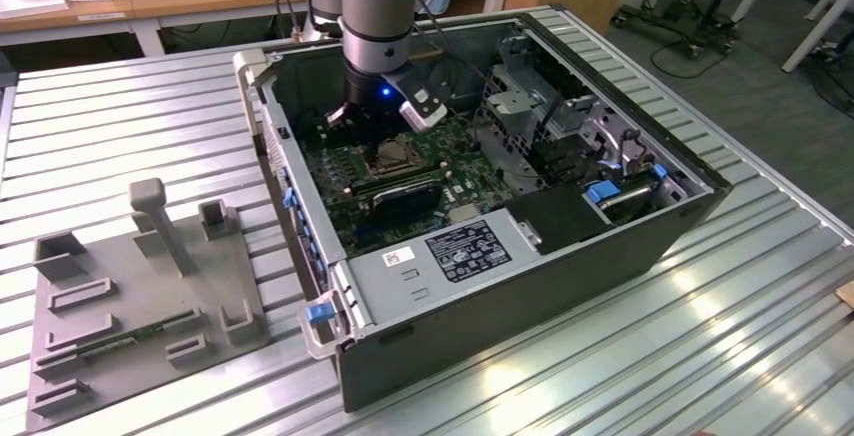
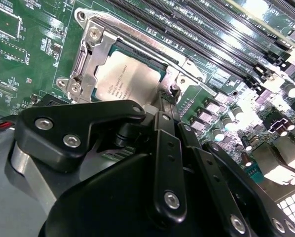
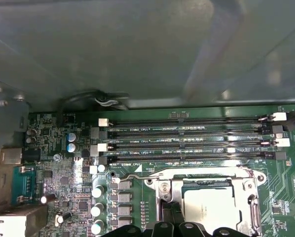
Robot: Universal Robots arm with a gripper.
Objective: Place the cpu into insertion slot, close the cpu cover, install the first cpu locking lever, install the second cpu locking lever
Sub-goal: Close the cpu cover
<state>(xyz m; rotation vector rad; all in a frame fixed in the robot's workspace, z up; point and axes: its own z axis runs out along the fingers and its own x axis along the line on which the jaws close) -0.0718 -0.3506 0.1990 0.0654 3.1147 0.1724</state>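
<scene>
In the lower left of the exterior view lies a grey parts tray (image 1: 127,291). In the middle, inside the open computer case (image 1: 534,296), the chip (image 2: 130,79) already sits in its socket (image 2: 140,53). The metal cover (image 2: 95,54) looks folded down over it. The pincer (image 2: 162,103), drawn together with nothing gripped, is at the cover's edge beside a lever (image 2: 174,91). Latching looks unfinished, though I cannot tell for sure.

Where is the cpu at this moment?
In both wrist views the cpu sits in the insertion slot, framed by the cpu cover, beside the long memory slots, close to the gripper.
</scene>
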